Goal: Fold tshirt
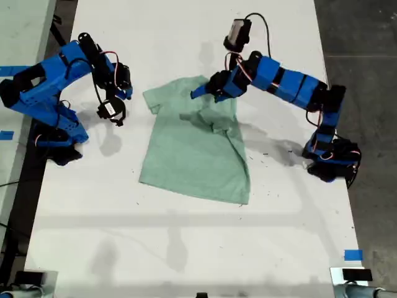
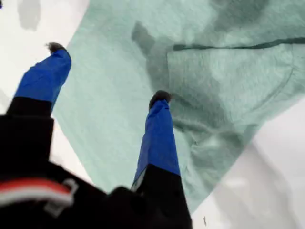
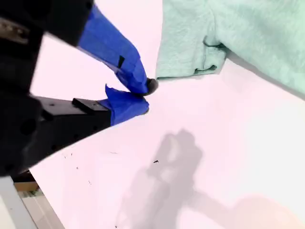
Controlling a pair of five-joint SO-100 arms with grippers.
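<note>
Directly below my first end effector lies the tshirt.

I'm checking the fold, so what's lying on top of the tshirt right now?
On the tshirt, only its own cloth: one side folded over the body, bunched mid-chest. My first gripper hovers open above it, holding nothing. Whatever lies beneath the folded layer is covered.
</note>
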